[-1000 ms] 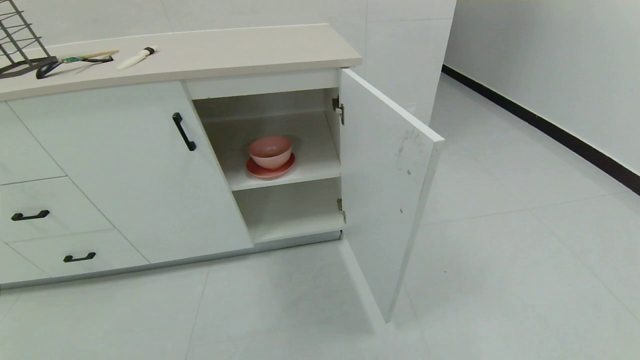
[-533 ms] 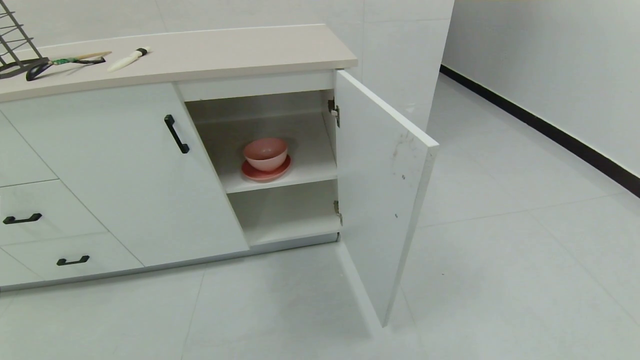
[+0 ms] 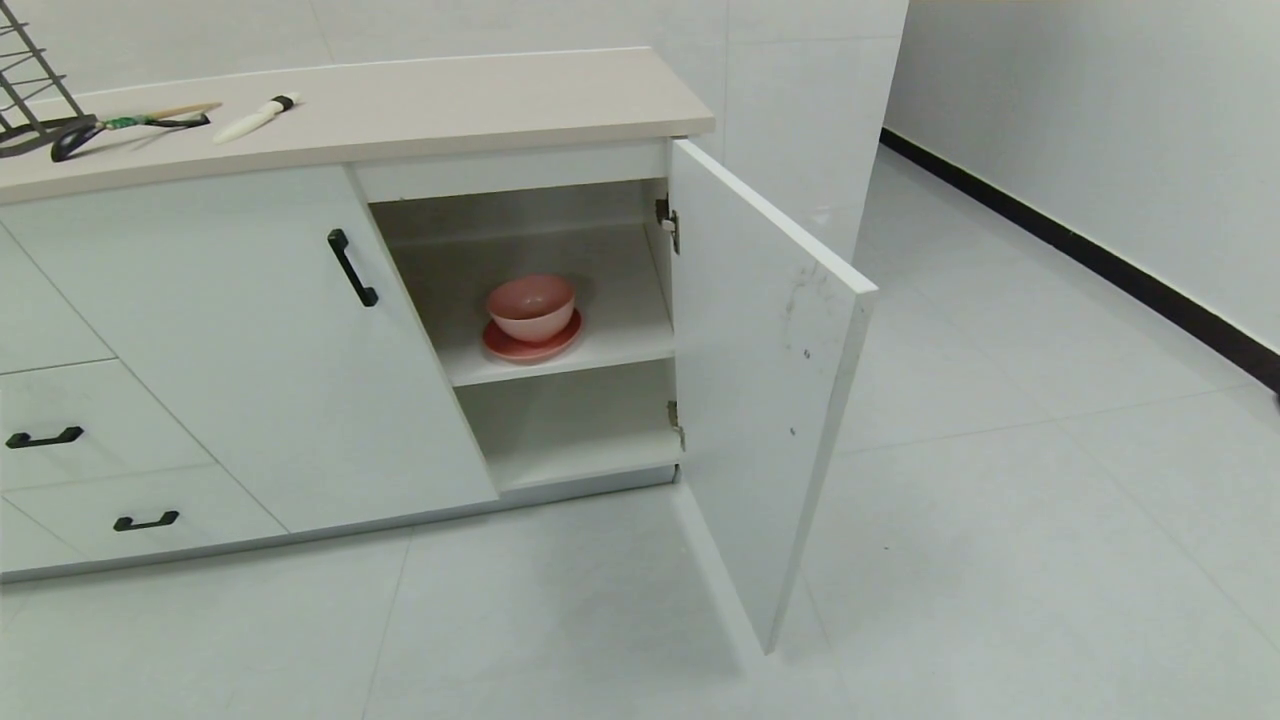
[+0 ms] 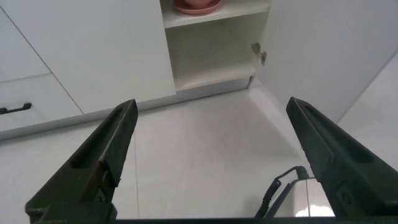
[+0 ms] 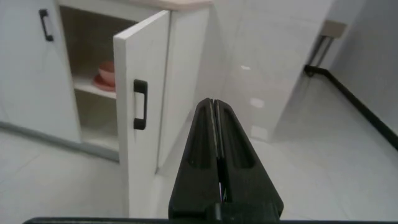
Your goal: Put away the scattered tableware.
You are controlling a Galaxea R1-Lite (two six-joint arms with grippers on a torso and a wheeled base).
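- The shallow pink plastic bowl (image 3: 531, 305) sits upright on a flat coral-red round plate (image 3: 533, 347). The two are stacked on the upper shelf (image 3: 620, 345) of the white two-door floor cabinet (image 3: 230, 340).
- The cabinet's right-hand white door (image 3: 760, 380) is swung wide open, with its free edge out over the pale tiled floor (image 3: 1000, 520). The lower shelf sits beneath the stack.
- The left-hand door is shut and carries a black bar handle (image 3: 353, 267). Drawers with black pulls (image 3: 40, 437) sit further along.
- On the beige countertop (image 3: 450, 100) lie a cream-handled knife (image 3: 255, 117) and a black-handled tool (image 3: 120, 125). The tool may be scissors or tongs; it is too far off to tell. Both lie next to a dark wire rack (image 3: 25, 100).
- The left gripper (image 4: 211, 106) is over the floor in front of the open compartment. Its two dark fingers are spread far apart with nothing between them, and the edge of the plate is visible beyond them.
- The right gripper (image 5: 216, 106) has its fingers pressed flat together, holding nothing. It faces the outer side of the open door, near that door's black handle (image 5: 140, 104).
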